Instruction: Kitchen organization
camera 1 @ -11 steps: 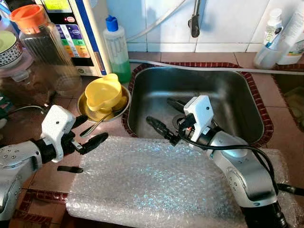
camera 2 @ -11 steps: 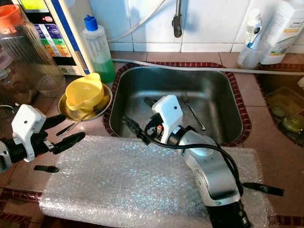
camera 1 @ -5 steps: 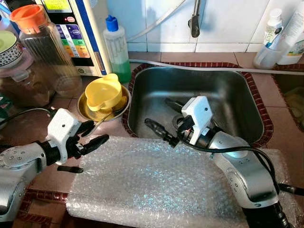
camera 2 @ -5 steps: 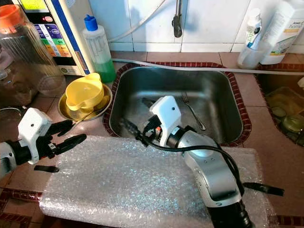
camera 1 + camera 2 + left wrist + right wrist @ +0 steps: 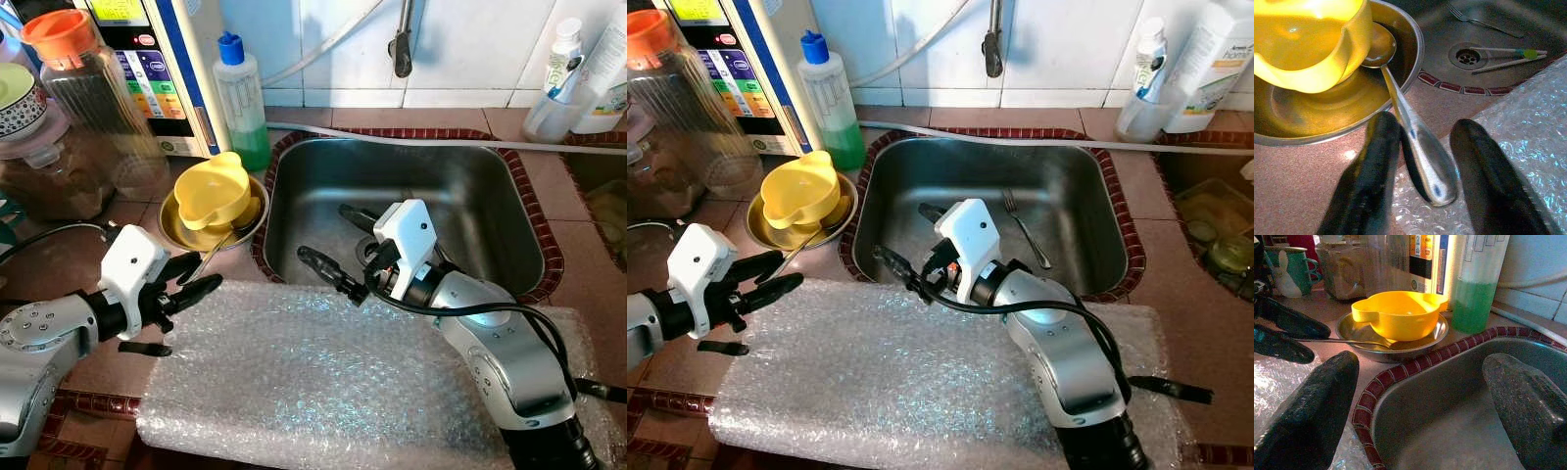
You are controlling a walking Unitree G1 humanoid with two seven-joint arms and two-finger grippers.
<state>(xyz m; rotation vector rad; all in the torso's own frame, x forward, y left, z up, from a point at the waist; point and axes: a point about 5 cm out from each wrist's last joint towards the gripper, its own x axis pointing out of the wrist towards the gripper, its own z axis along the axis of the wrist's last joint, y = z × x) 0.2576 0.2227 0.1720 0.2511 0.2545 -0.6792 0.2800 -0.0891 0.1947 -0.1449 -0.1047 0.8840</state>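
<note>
A steel spoon rests with its bowl in a metal bowl, and its handle sticks out over the counter. A yellow cup sits in that same bowl. My left gripper is open with its fingers on either side of the spoon handle; one finger is against the handle and the other stands apart. My right gripper is open and empty, low over the left part of the sink. A fork lies in the sink.
A sheet of bubble wrap covers the counter in front of the sink. A green soap bottle and an orange-lidded jar stand behind the bowl. Two thin sticks lie by the drain. A small black piece lies by the wrap's left edge.
My left gripper has moved a little toward the bowl and its fingers have narrowed around the spoon handle. My right gripper has shifted slightly left over the sink.
</note>
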